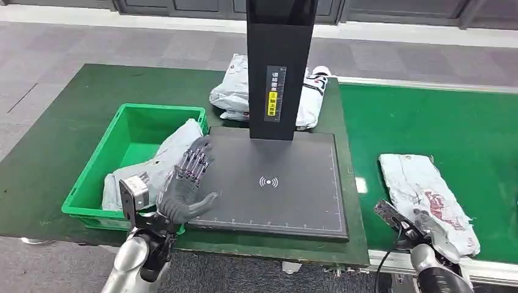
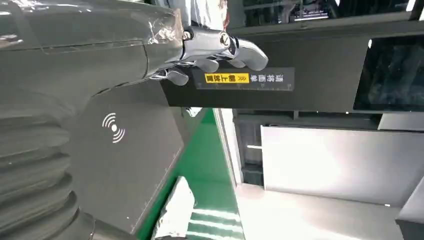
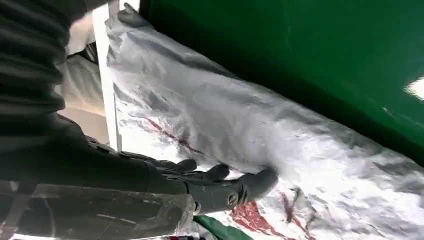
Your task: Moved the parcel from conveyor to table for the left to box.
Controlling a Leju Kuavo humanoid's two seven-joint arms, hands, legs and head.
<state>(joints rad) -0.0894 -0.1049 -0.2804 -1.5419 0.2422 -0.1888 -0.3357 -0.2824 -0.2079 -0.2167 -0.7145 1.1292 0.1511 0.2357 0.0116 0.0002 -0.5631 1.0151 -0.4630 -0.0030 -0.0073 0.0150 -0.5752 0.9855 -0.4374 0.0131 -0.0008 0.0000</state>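
Note:
A grey plastic-wrapped parcel (image 1: 421, 186) with red print lies on the green conveyor belt (image 1: 440, 122) at the right. My right hand (image 1: 427, 235) is at the parcel's near end. In the right wrist view its fingers (image 3: 225, 185) lie stretched out on the crinkled parcel (image 3: 250, 125), not closed around it. My left hand (image 1: 189, 183) hovers with fingers spread and nothing in it, over the gap between the green box (image 1: 110, 152) and the black scanner plate (image 1: 287, 183). The left wrist view shows that hand (image 2: 150, 45) above the plate (image 2: 130, 150).
Another grey parcel (image 1: 162, 162) lies in the green box, leaning on its right wall. The black scanner post (image 1: 278, 67) rises from the plate's far edge, with more parcels (image 1: 229, 91) piled behind it. The table's near edge runs just below the plate.

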